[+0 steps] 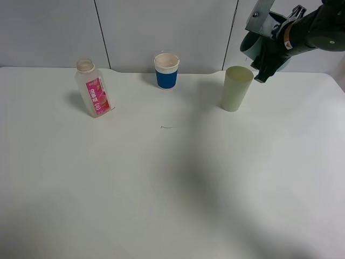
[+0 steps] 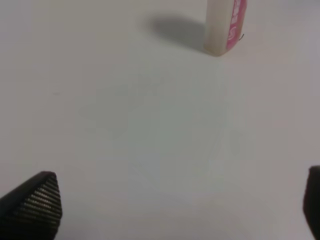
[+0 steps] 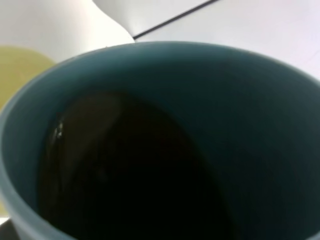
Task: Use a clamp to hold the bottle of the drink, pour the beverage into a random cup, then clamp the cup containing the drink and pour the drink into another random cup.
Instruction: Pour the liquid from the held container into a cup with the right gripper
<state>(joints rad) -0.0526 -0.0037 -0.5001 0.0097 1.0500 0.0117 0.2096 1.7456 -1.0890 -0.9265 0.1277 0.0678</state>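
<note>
My right gripper point(image 1: 268, 53) is shut on a teal cup point(image 1: 251, 45) and holds it tilted in the air, just above and right of the pale green cup point(image 1: 236, 88). In the right wrist view the teal cup's dark inside point(image 3: 150, 165) fills the frame, with the green cup point(image 3: 17, 70) at the edge. The uncapped drink bottle point(image 1: 94, 89) with a pink label stands at the back left. A blue-and-white cup point(image 1: 166, 70) stands at the back middle. My left gripper point(image 2: 175, 210) is open and empty over bare table, with the bottle's base point(image 2: 225, 27) ahead of it.
The white table point(image 1: 161, 183) meets a grey panelled wall point(image 1: 54, 32) at the back. A small dark mark point(image 1: 166, 127) lies on the table's middle. My left arm is out of the high view.
</note>
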